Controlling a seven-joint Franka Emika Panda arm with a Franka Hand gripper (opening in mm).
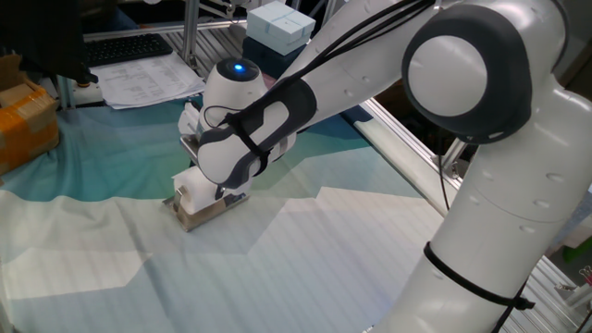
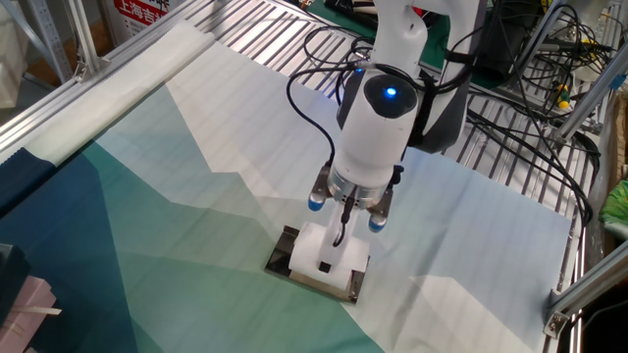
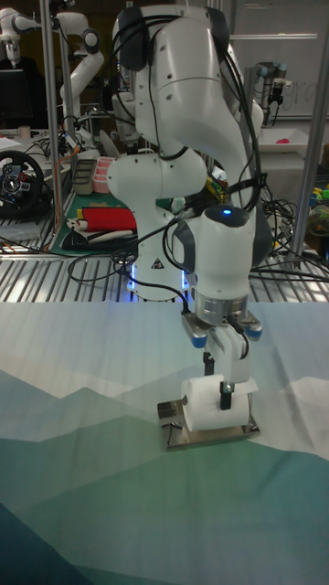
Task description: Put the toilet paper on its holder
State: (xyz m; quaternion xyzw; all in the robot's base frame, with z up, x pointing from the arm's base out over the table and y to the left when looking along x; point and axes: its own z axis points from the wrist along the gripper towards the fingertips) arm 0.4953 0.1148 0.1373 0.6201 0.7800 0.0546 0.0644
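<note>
The toilet paper [image 3: 203, 413] is a small white roll that sits low over the holder [image 3: 183, 433], a flat silver-grey plate on the cloth. My gripper [image 3: 219, 379] points straight down with its fingers open around the roll, one finger [image 3: 226, 391] in front of it and one behind. From the other fixed view, the toilet paper [image 2: 319, 253] covers most of the holder [image 2: 283, 257] under the gripper [image 2: 334, 250]. In one fixed view the toilet paper [image 1: 191, 188] and holder [image 1: 205, 214] peek out below the hand. I cannot tell whether the roll is on the bar.
A teal and white cloth [image 2: 147, 196] covers the table. Aluminium frame rails [image 2: 88, 74] run along its far sides, with cables [image 2: 510, 108] behind the arm. A white and blue box [image 1: 279, 26], papers [image 1: 148, 81] and an orange object [image 1: 23, 120] lie at the edges.
</note>
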